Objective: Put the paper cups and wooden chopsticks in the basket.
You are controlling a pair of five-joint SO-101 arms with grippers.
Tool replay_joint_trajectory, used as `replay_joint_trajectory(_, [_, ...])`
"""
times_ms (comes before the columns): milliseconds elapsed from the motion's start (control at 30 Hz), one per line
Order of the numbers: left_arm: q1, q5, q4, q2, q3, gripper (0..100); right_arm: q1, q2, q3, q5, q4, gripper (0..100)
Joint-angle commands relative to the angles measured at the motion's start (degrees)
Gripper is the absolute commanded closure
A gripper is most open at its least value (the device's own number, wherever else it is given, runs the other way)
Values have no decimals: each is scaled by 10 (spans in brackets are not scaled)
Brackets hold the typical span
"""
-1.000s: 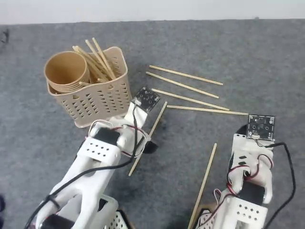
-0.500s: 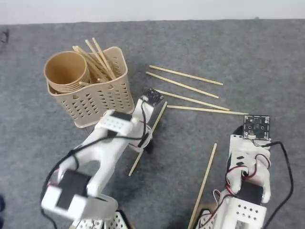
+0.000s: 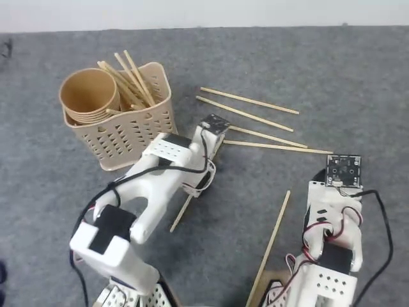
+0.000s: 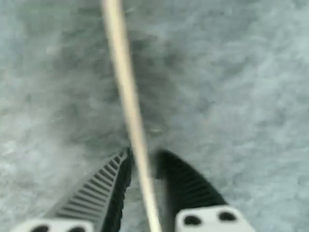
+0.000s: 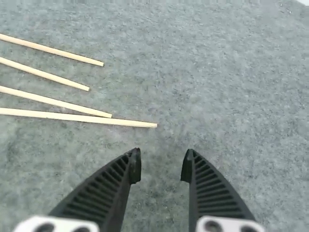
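nearest the arms' bases, between the two arms, a lone chopstick (image 3: 268, 246) is laid on the grey carpet (image 3: 358, 83), touched by nothing. just beyond it, on the left, the left gripper (image 4: 143, 157) is pointed down at the carpet. its fingers (image 4: 104, 193) are set close together with a held chopstick (image 4: 125, 96) caught between them. one finger is pressed against the stick; whether the other touches it cannot be told. on the right, the right gripper (image 5: 161, 162) is held over the carpet, its fingers spread well apart and nothing gripped. farther out, four chopsticks (image 3: 245, 114) are spread side by side on the carpet, just ahead of the right gripper. farthest off, at the left, the basket (image 3: 128, 137) is stood upright, with stacked paper cups (image 3: 89, 93) and a bundle of chopsticks (image 3: 131, 80) kept inside it.
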Motion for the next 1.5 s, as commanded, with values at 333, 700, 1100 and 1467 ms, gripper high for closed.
replay_joint_trajectory(333, [99, 6, 131, -100, -95, 987, -18, -6, -2, 8, -14, 852])
replay_joint_trajectory(700, [17, -14, 174, -281, -200, 987, -18, -6, -1, 8, -14, 852])
replay_joint_trajectory(1100, [-191, 35, -172, -373, -254, 987, -19, -6, 14, 8, -33, 852])
replay_joint_trajectory(1467, [-196, 124, -411, -353, -53, 987, -31, -6, 15, 21, -33, 852])
